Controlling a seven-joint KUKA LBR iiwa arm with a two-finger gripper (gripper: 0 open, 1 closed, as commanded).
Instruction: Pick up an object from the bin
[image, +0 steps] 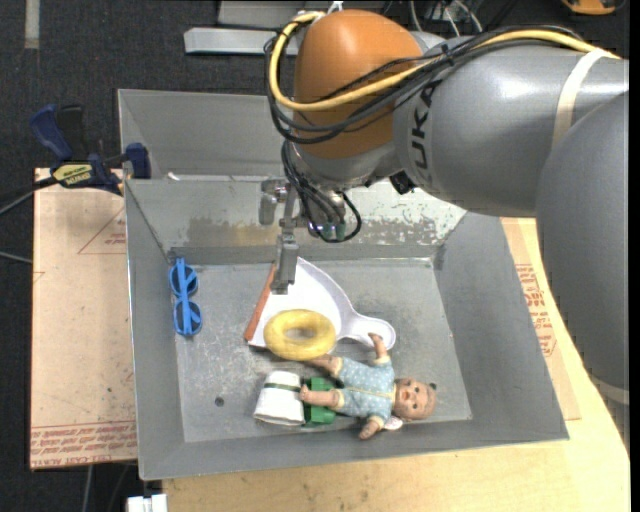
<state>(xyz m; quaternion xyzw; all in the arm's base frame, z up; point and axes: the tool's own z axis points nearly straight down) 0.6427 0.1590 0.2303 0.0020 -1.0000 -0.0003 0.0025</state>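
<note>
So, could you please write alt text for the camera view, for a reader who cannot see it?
The robot's hand hangs low over the back of a grey metal bin, near a white scoop-shaped dish carrying a yellow ring. In front lies a doll in a blue dress; blue sunglasses lie at the left.

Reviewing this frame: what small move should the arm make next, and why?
Probably a short descent. The gripper hangs above the upper end of the orange stick, which lies along the left edge of the white scoop, beside the yellow ring.
</note>
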